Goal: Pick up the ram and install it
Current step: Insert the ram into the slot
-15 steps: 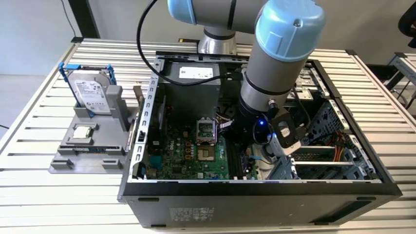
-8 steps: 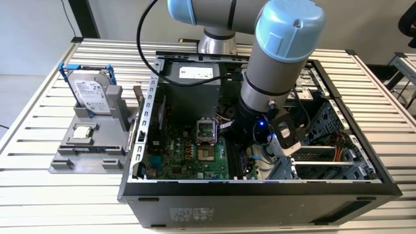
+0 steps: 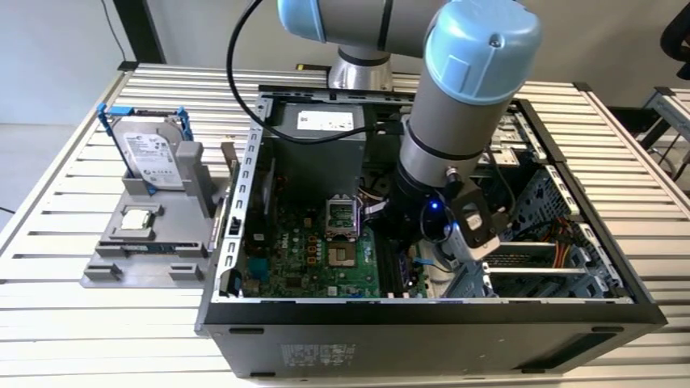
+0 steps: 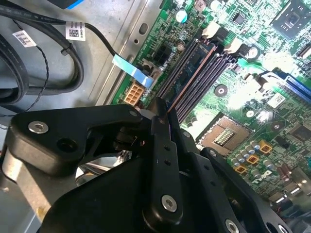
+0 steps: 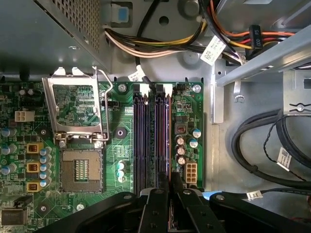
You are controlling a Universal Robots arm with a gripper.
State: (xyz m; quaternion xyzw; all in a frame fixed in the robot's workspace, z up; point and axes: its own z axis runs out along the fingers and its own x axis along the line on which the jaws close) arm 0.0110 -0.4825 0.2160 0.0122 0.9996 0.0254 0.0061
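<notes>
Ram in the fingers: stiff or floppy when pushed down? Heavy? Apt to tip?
Likely stiff: the ram runs straight from the fingers with no visible sag. Probably light, being a thin strip. May tip sideways if pushed off-axis, since it stands on its narrow edge at the slots.

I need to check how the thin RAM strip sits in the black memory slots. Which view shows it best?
The second wrist view: the thin RAM strip lies along the black memory slots, its edge running from the gripper. The first wrist view shows the strip edge-on. In the exterior view the grey robot arm covers it.
</notes>
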